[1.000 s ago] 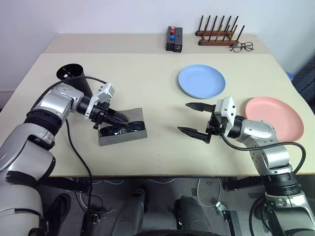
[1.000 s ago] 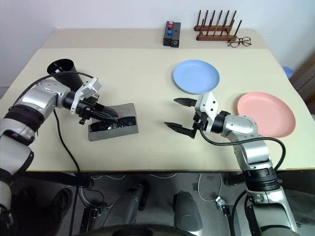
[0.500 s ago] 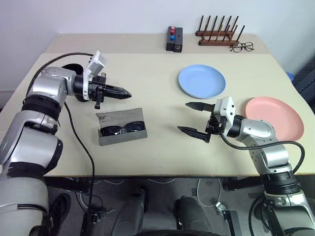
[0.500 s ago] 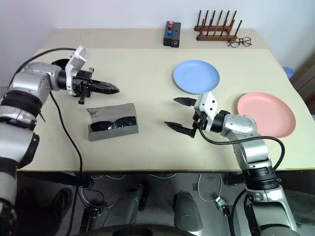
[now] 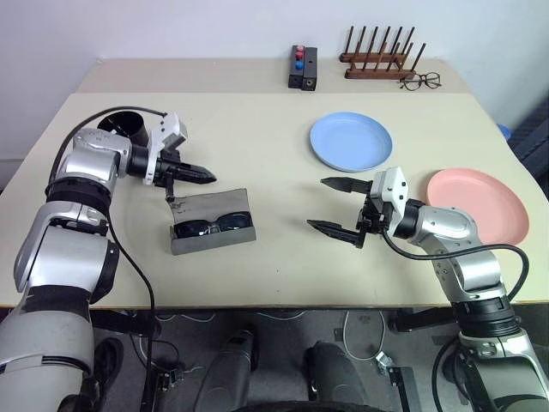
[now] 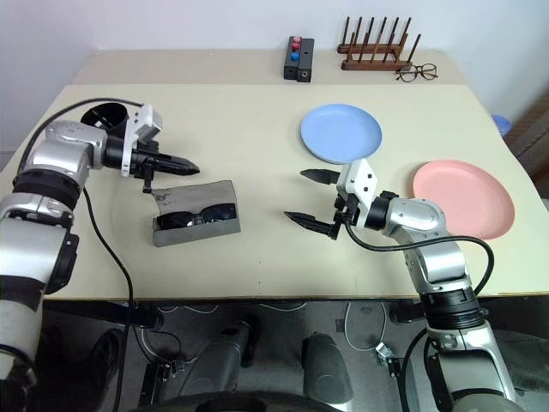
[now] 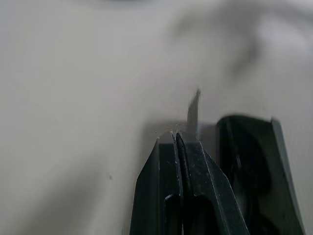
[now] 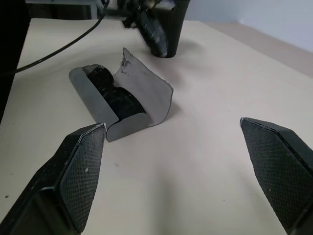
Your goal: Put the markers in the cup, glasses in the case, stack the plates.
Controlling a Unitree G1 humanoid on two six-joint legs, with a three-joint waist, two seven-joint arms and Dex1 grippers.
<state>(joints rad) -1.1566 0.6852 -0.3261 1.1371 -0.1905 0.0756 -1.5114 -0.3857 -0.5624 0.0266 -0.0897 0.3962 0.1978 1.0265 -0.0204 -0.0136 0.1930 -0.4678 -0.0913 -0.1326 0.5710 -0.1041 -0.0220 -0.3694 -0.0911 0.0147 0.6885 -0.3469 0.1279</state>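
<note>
Since the left gripper drew up out of the case and closed empty, the glasses lie inside it, flap open: that item looks done, flap aside. Left gripper hovers just behind the case; right gripper, jaws apart, well right of it.

A lab-like test room: a plain beige table against a bare white wall, loose cables beneath.
</note>
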